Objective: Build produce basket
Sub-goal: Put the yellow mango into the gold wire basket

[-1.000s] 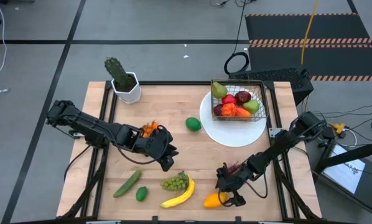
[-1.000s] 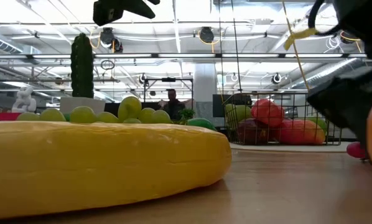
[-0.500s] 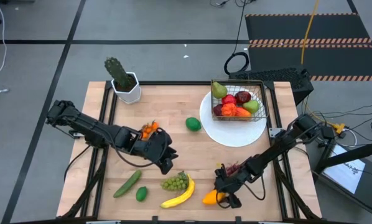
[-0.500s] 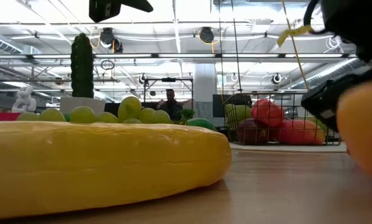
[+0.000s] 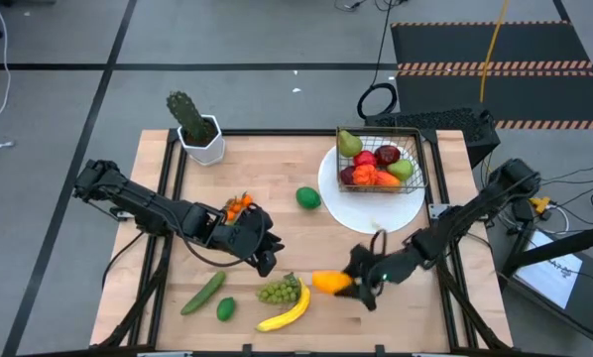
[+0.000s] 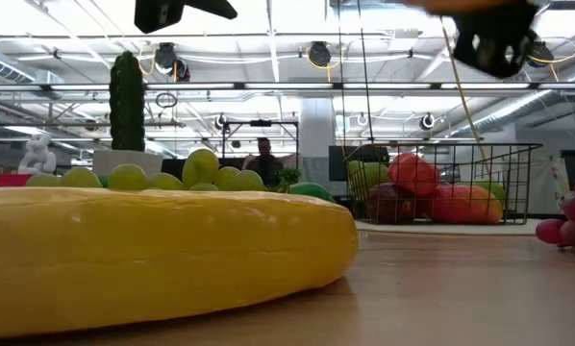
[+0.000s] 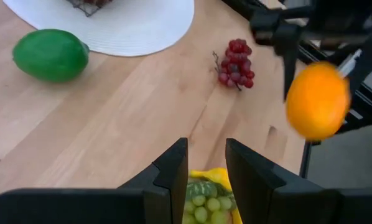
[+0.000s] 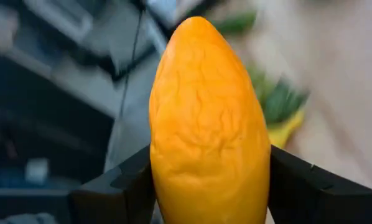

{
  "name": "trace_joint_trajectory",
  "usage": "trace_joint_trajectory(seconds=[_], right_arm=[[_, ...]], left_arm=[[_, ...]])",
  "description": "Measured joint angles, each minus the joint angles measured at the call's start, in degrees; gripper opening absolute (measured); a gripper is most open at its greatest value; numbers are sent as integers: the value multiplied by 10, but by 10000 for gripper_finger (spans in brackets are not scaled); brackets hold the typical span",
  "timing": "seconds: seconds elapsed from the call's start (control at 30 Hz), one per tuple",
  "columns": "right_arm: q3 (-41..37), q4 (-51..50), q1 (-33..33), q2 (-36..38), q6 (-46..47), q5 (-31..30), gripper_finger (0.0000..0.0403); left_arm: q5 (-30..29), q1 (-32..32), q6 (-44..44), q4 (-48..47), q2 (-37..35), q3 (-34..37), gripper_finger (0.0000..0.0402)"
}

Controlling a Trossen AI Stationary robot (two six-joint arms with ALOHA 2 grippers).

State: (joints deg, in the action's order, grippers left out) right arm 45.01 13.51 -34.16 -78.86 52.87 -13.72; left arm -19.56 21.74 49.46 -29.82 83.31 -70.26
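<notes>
The wire basket (image 5: 381,159) stands on a white plate (image 5: 376,213) at the far right and holds a pear, apples and other produce. My right gripper (image 5: 348,283) is shut on an orange mango (image 5: 328,282), up above the table near the front. Purple grapes (image 7: 236,62) lie on the wood close by. My left gripper (image 5: 265,260) is open and empty, just above and left of the green grapes (image 5: 280,291) and banana (image 5: 287,312). A lime (image 5: 307,197), a cucumber (image 5: 203,293) and a small lime (image 5: 225,309) lie on the table. My right gripper pinches the mango between its two fingers (image 8: 124,180), one on each side of its thick part (image 8: 173,168). The mango's narrow end (image 8: 198,31) sticks out ahead of the fingers. The fingers come about level from the table's right. The mango is lifted clear of the table.
A potted cactus (image 5: 192,124) stands at the far left corner. Bare wood lies between the lime and the left arm. The green grapes and banana fill the near side of the low view (image 6: 153,250).
My right gripper has risen from the table's near edge with the mango and carried it toward the far and left sides. The mango is now lifted clear. The purple grapes have come into sight on the table.
</notes>
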Motion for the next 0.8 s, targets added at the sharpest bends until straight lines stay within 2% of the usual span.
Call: trace_joint_trajectory(seconds=[0.17,0.5,0.67,0.8], right_arm=[[0,0,33,97,-23,-73,227],[0,-2,162,281,-108,-75,230],[0,-3,228,351,-135,-74,229],[0,-3,261,394,-198,-72,231]], left_arm=[[-19,0,8,0,0,0,108],[-30,-15,9,0,0,0,108],[-30,-29,9,0,0,0,108],[-31,-46,6,-1,0,0,108]])
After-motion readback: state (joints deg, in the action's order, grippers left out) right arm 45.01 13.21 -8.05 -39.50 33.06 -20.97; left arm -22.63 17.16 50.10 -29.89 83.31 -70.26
